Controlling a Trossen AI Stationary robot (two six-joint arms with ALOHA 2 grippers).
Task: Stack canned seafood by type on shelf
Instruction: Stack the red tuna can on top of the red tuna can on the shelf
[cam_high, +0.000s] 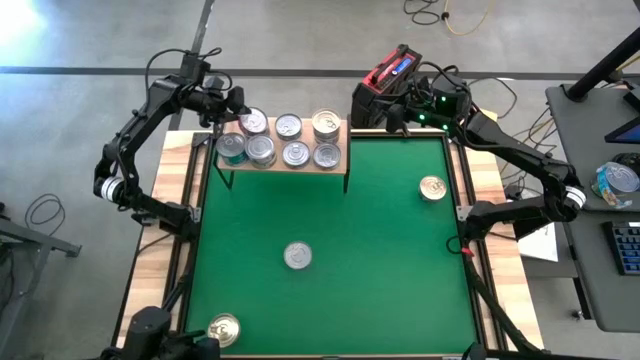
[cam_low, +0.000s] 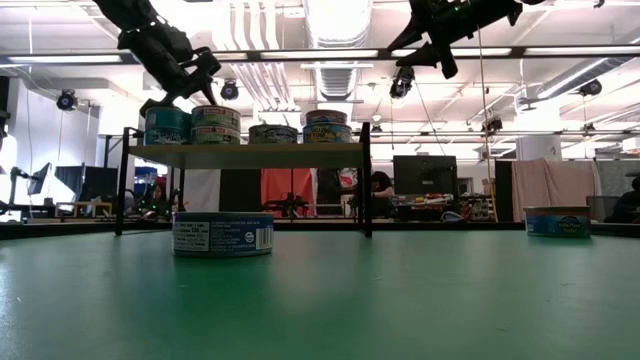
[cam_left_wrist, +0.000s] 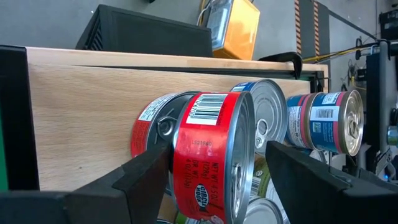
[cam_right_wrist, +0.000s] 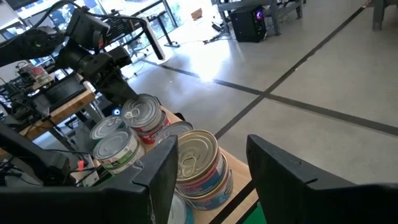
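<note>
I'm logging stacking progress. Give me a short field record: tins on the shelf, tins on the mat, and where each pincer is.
shelf: about seven tin tops visible from above, some stacked
mat: three loose tins: silver tin mid-mat, gold tin right side, gold tin near left corner
left pincer: at the shelf's left end, fingers open either side of a red tin
right pincer: open, empty, just off the shelf's right end
</note>
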